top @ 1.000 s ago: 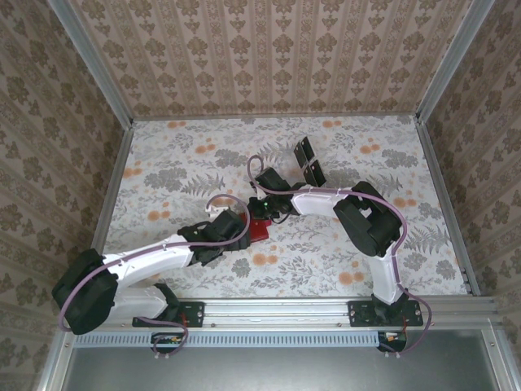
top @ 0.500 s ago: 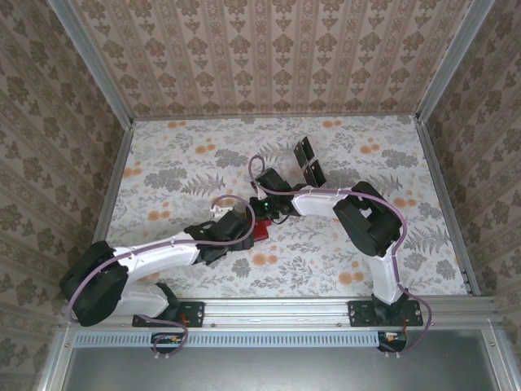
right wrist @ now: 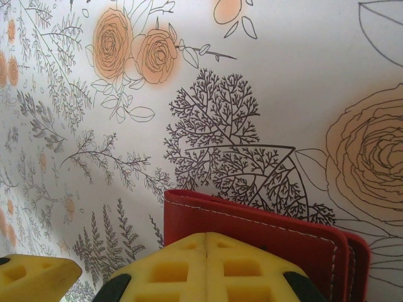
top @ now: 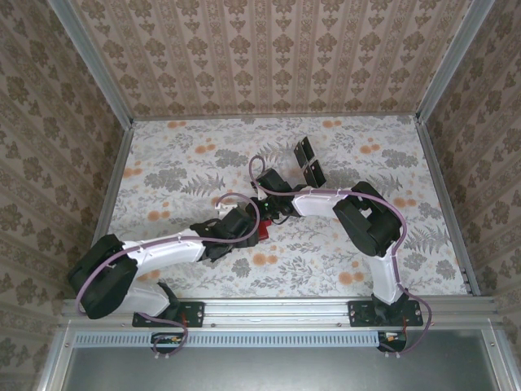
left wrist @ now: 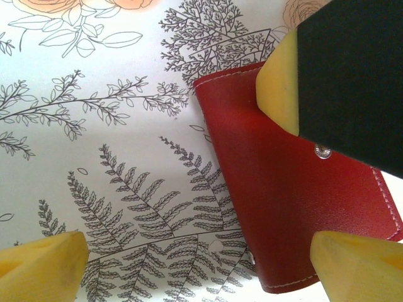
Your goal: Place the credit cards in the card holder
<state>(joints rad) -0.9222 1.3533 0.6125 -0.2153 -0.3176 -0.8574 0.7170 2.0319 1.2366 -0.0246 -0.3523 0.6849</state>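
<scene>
While both arms reach to the middle of the bench, the top view shows the red wallet lying flat between them. The left hand comes in from 8 o'clock and covers the wallet's near-left part. The right hand comes in from 2 o'clock, with its tip at the wallet's far edge. Finger spacing is too small to read in this view. Two black cards lie well apart from the wallet, at 1 o'clock of it, one just behind the other.

Left wrist view: the left hand stands wide apart, its yellow fingers at 7 and 5 o'clock of the frame. The 7 o'clock one is over bare bench and the 5 o'clock one is at the wallet's lower right edge. Nothing is clamped. The wallet lies folded and tilted in the right half, metal snap showing. At 1 o'clock, the right hand's yellow tip sits on the wallet's upper corner.

Right wrist view: the right hand has its two pads pressed together with nothing between them. Its tip is against the wallet's stitched top edge. The open edges are at 4 o'clock.
</scene>
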